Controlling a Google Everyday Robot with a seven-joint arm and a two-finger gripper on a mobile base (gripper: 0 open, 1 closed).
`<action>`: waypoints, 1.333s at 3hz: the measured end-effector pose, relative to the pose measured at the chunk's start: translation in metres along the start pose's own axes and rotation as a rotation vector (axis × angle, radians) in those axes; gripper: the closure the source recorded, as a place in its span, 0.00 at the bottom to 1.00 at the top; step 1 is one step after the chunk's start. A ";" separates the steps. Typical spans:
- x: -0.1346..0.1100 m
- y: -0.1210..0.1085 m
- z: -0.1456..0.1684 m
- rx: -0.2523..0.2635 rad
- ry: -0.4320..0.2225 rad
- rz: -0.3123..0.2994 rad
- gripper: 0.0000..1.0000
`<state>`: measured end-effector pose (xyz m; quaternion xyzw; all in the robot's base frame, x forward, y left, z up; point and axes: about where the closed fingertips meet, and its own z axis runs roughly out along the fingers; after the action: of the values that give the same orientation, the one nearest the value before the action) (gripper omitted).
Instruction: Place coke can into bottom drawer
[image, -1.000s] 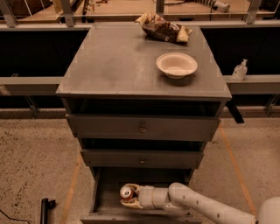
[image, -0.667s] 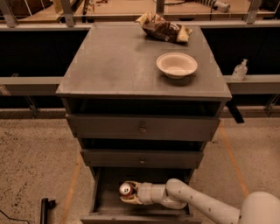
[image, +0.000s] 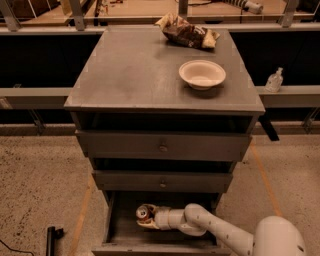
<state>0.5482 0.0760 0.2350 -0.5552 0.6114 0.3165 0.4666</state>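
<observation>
Down low, the gripper opens around the coke can inside the open bottom drawer

Its fingers sit one above and one below the red can, which is tilted so that its silver top faces up and to the left, near the left-hand middle of the drawer's grey inside; whether the can touches the drawer floor cannot be told. A white arm reaches in from the lower right. Above, the middle drawer and the top drawer each stick out a little. On the table a white bowl stands towards the right, and a brown chip bag lies at the far edge
</observation>
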 end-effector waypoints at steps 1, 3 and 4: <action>0.024 0.002 0.012 -0.006 0.024 0.038 0.37; 0.047 0.008 0.002 0.032 0.086 0.137 0.00; 0.042 0.005 -0.025 0.109 0.115 0.175 0.18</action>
<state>0.5400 0.0384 0.2043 -0.4907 0.6995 0.2899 0.4311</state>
